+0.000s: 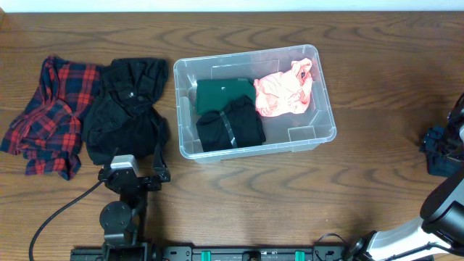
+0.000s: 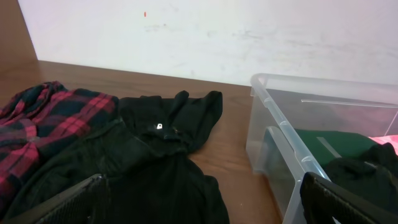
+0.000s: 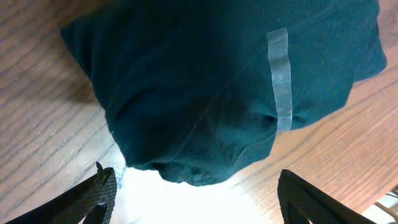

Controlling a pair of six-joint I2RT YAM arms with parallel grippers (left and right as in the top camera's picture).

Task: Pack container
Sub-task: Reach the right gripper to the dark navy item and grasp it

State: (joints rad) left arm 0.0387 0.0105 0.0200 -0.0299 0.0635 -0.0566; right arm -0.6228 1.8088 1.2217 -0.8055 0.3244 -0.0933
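The clear container (image 1: 290, 145) stands mid-table and holds a green garment (image 1: 225, 90), a black garment (image 1: 230, 127) and a pink garment (image 1: 284, 93). My left gripper (image 1: 138, 161) is open and empty at the near edge of a black garment (image 1: 127, 109), left of the container. In the left wrist view the open fingers (image 2: 205, 208) frame that black garment (image 2: 155, 162), with the container (image 2: 280, 134) to the right. My right gripper (image 1: 455, 134) is at the far right over a dark teal garment (image 1: 436, 154). In the right wrist view its fingers (image 3: 199, 205) are open just above this garment (image 3: 230, 81).
A red plaid shirt (image 1: 47, 116) lies at the far left beside the black garment; it also shows in the left wrist view (image 2: 43, 130). A white wall (image 2: 217, 31) stands behind the table. The left arm's base and cable (image 1: 119, 225) sit at the front edge.
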